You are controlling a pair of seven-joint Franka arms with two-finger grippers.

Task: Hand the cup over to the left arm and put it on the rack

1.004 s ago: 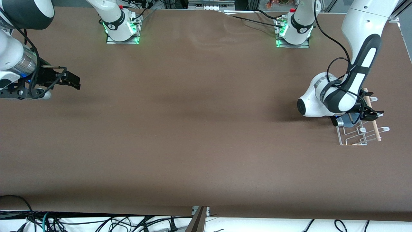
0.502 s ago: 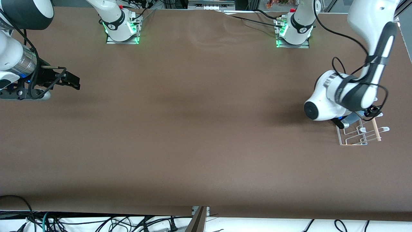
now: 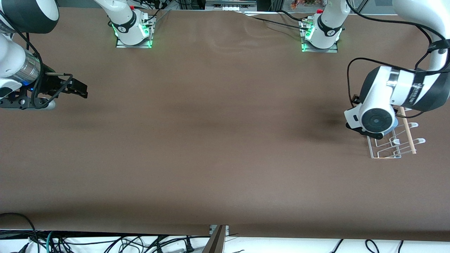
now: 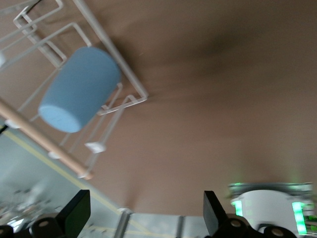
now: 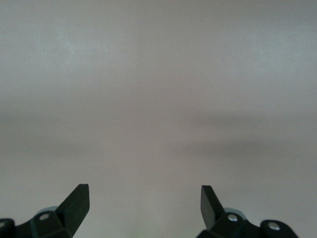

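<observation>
The light blue cup (image 4: 79, 89) lies tilted on the prongs of the white wire rack (image 4: 130, 79), next to the wooden rod (image 4: 47, 145). My left gripper (image 4: 146, 213) is open and empty, up above the rack and clear of the cup. In the front view the left arm's wrist (image 3: 376, 119) hangs over the rack (image 3: 390, 149) and hides most of the cup; only a blue sliver (image 3: 395, 124) shows. My right gripper (image 3: 80, 88) waits open and empty over the table at the right arm's end; it also shows in the right wrist view (image 5: 144, 201).
The rack stands near the table edge at the left arm's end. The two arm bases (image 3: 133, 31) (image 3: 321, 33) stand along the edge of the table farthest from the front camera. Bare brown table (image 3: 218, 140) lies between the arms.
My left gripper has let go of the cup, risen and swung up away from the rack. The cup stays on the rack. The right arm has not moved.
</observation>
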